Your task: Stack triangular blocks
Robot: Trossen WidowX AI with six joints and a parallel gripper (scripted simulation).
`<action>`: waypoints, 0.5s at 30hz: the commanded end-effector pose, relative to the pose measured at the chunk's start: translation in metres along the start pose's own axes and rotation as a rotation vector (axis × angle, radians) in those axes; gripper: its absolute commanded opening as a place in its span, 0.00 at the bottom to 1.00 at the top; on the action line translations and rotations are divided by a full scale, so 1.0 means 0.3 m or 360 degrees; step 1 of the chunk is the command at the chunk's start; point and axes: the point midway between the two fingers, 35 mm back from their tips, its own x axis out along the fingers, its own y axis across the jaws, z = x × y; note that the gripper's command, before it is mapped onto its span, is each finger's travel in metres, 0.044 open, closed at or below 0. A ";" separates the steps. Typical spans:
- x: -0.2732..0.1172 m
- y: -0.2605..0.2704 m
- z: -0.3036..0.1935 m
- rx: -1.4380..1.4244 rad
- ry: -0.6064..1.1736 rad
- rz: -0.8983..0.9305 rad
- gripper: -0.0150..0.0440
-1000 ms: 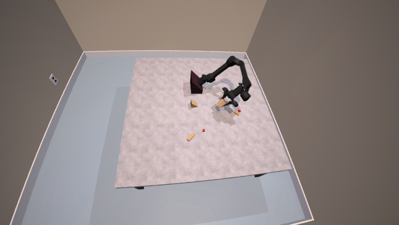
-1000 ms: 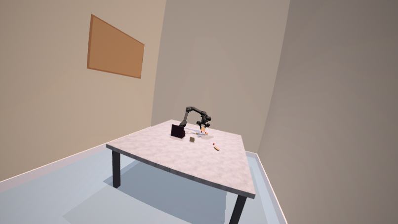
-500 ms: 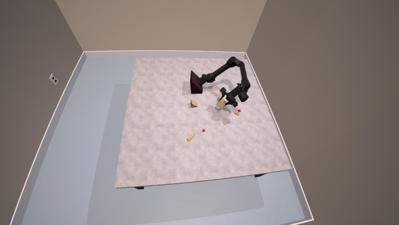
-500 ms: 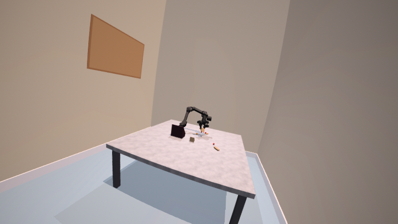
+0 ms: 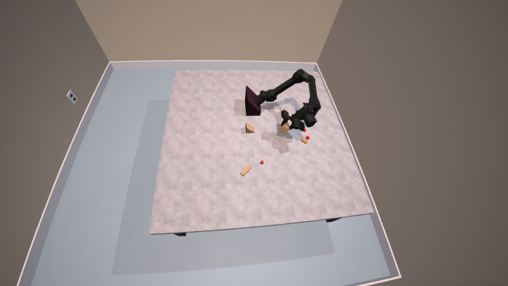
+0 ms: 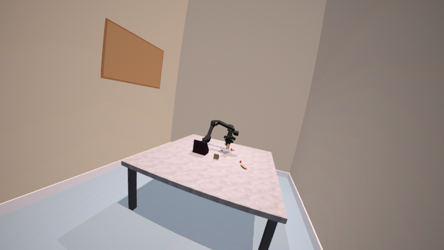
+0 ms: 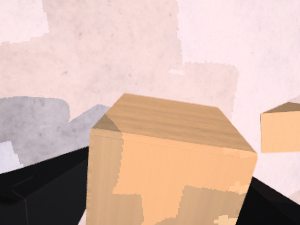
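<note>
My fingers hold one triangular block; the other waits on the table

My fingers (image 5: 284,115) (image 6: 228,141) stand partway open, closed firmly on the sides of a wooden triangular block (image 5: 283,128) (image 6: 227,146) (image 7: 172,166). From my wrist I see one finger on either side of it. I cannot tell whether its lower edge meets the table (image 5: 202,198) (image 6: 201,183).

Seen from above, the second triangular block (image 5: 250,128) (image 6: 216,156) rests on the table to the left of my grip, well apart from it. The two sloped faces are not together. Farther back, beyond that second block, stands a dark wedge (image 5: 251,104) (image 6: 200,147).

On the near side lie a flat orange strip (image 5: 246,170) (image 6: 243,166) and, just to its right, a red cube (image 5: 261,162) (image 6: 240,161). To the right of my grip sit two more red bits (image 5: 307,137) near a small orange piece (image 5: 304,140). A wooden piece (image 7: 281,131) shows at my wrist view's right edge; I cannot tell which one.
</note>
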 end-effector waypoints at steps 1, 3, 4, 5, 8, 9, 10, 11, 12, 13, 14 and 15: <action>-0.001 -0.006 0.003 -0.0149 0.0025 0.0037 0.25; 0.000 -0.008 0.002 -0.0241 0.0039 0.0059 0.25; 0.001 -0.008 0.002 -0.0287 0.0046 0.0070 0.25; 0.001 -0.009 0.002 -0.0333 0.0051 0.0082 0.25; 0.003 -0.011 0.002 -0.0471 0.0066 0.0118 0.25; 0.003 -0.011 0.003 -0.0517 0.0070 0.0130 0.25; 0.003 -0.012 0.003 -0.0563 0.0074 0.0143 0.25; 0.003 -0.012 0.003 -0.0609 0.0077 0.0156 0.25; 0.004 -0.013 0.003 -0.0655 0.0080 0.0170 0.25; 0.004 -0.013 0.003 -0.0700 0.0082 0.0183 0.25; 0.004 -0.014 0.003 -0.0746 0.0083 0.0197 0.25; 0.004 -0.014 0.003 -0.0791 0.0084 0.0211 0.25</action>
